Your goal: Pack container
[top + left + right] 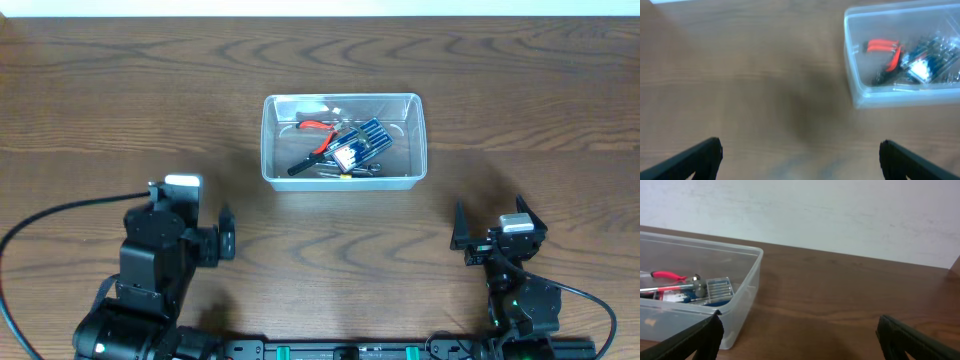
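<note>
The clear plastic container (272, 140) stands at the middle of the wooden table. It holds red-handled pliers (316, 127), a blue flat case of screwdrivers (358, 143) and other small tools. It also shows in the left wrist view (856, 60) at upper right and in the right wrist view (742, 295) at left. My left gripper (226, 235) is open and empty, high above the table at front left of the container. My right gripper (490, 240) is open and empty, at front right of it. Both are apart from the container.
The wooden table (500, 90) runs around the container on all sides. A black cable (60, 212) loops at the left by the left arm. A pale wall (840, 210) stands beyond the table's far edge.
</note>
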Controlling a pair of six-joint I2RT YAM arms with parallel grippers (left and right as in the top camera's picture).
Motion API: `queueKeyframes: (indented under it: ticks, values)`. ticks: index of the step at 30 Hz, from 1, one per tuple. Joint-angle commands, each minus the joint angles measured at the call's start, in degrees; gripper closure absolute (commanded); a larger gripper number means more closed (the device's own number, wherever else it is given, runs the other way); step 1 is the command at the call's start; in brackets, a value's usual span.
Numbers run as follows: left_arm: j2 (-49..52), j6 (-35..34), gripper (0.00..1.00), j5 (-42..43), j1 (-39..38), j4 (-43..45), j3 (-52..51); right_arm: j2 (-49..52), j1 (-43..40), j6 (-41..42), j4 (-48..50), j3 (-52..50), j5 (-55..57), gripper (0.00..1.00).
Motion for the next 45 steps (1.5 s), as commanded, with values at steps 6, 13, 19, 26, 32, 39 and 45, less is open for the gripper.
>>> queueKeyframes:
  ticks: [6, 13, 19, 26, 32, 39, 45]
  values:
    - [-16.5, -1.0, 0.02, 8.2, 3.1, 1.4, -8.0, -0.4, 0.1, 0.7, -0.3, -0.1, -0.5, 0.01]
    - [-30.8, -1.4, 0.02, 7.9, 5.6, 24.0, -26.9, -0.4, 0.1, 0.7, -0.3, -0.1, -0.5, 0.01]
    - [-33.2, -1.3, 0.02, 7.6, 7.1, 51.3, -43.2, -0.4, 0.1, 0.7, -0.3, -0.1, -0.5, 0.01]
    - [-34.2, 0.0, 0.02, 2.9, 7.6, 58.6, -49.3, -0.4, 0.1, 0.7, -0.3, -0.1, -0.5, 0.01]
    - [-35.3, -1.1, 0.02, 5.2, 8.2, 49.5, -49.3, -0.4, 0.1, 0.7, -0.3, -0.1, -0.5, 0.01]
    - [-35.2, 1.8, 0.02, 17.1, 8.2, 47.3, -49.3, -0.4, 0.1, 0.7, -0.3, -0.1, -0.5, 0.01]
    - [-35.2, 6.2, 0.02, 23.6, 8.2, 47.9, -49.3, -0.4, 0.1, 0.7, -0.3, -0.1, -0.5, 0.01]
